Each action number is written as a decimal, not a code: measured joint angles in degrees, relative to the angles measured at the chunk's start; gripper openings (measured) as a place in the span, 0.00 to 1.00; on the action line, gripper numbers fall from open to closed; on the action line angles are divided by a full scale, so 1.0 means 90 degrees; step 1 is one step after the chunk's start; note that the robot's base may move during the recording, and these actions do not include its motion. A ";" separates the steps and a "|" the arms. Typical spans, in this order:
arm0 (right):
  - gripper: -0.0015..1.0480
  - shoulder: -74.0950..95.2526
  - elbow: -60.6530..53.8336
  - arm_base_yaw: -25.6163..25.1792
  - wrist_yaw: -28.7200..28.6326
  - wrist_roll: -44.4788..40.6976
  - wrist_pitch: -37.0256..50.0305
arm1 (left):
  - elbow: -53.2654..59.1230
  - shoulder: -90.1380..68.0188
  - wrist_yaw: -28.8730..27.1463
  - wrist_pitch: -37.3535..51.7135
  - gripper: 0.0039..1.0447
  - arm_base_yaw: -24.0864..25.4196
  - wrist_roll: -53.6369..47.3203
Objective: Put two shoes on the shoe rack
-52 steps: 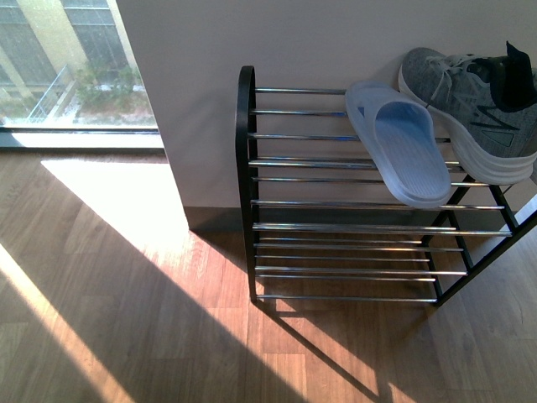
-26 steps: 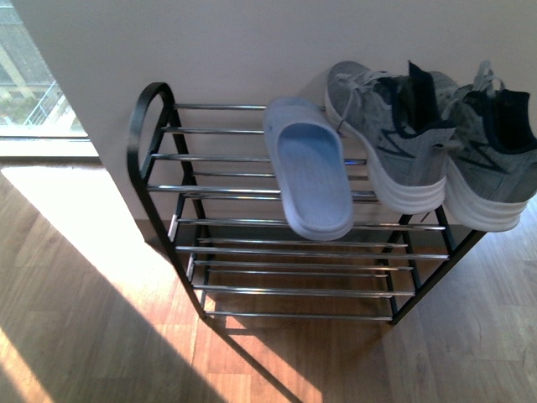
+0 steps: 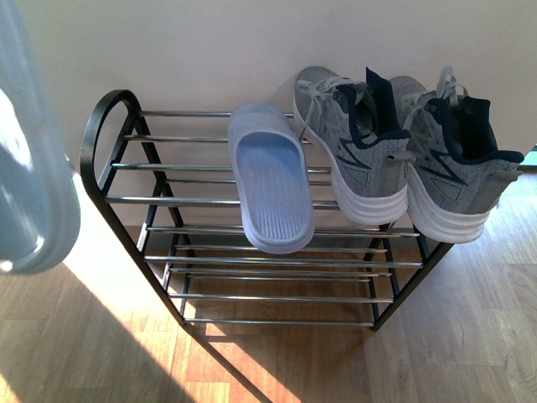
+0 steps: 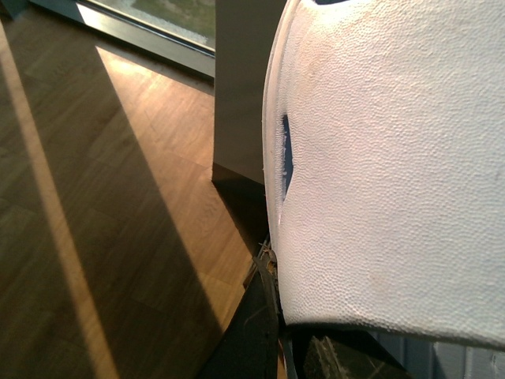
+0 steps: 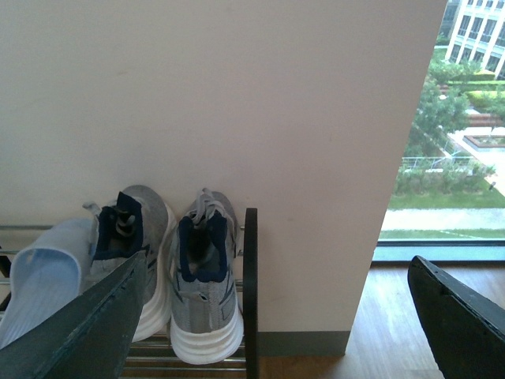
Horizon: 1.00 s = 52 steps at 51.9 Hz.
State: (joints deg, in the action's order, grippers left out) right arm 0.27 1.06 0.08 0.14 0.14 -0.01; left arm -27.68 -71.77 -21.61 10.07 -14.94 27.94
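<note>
Two grey knit shoes stand side by side on the right of the shoe rack's [image 3: 109, 117] top tier: one [image 3: 352, 159] nearer the middle, the other [image 3: 453, 168] at the right end. In the right wrist view they are the left shoe [image 5: 134, 253] and the right shoe [image 5: 203, 276], beside the rack's black side frame [image 5: 251, 292]. My right gripper [image 5: 276, 324] is open and empty, off the rack's right end. My left gripper [image 4: 288, 335] is shut on a light blue slipper [image 4: 394, 174], which looms at the left edge of the front view as a pale slipper [image 3: 29, 168].
A second light blue slipper [image 3: 268, 185] lies on the rack's top tier left of the shoes, also in the right wrist view [image 5: 39, 276]. The rack stands against a white wall [image 3: 252, 50]. Wooden floor [image 3: 470, 336] lies in front, and a window [image 5: 450, 118] is right of the wall.
The front view has swung right, so the rack has slid left in frame and both shoes now show. The held slipper has come into view at the left edge.
</note>
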 joint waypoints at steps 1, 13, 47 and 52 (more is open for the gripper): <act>0.91 0.0000 -0.0002 0.0000 0.0002 0.0002 0.0000 | -0.0117 -0.0267 0.0148 0.0126 0.02 0.0049 0.0112; 0.91 0.0000 -0.0002 0.0000 0.0002 0.0000 0.0000 | -0.1316 -0.2497 0.1285 0.0512 0.02 0.0107 0.0500; 0.91 0.0000 -0.0002 0.0000 0.0002 0.0000 0.0000 | -0.5134 -0.6113 0.1180 -0.1241 0.02 0.0041 -0.1326; 0.91 0.0000 0.0000 0.0000 0.0002 0.0000 0.0000 | -0.5141 -0.6205 0.1241 -0.1180 0.10 0.0022 -0.1333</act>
State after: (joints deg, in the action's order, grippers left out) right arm 0.27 1.06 0.08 0.16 0.14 -0.01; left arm -73.95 -127.61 -10.44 -0.56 -14.74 15.94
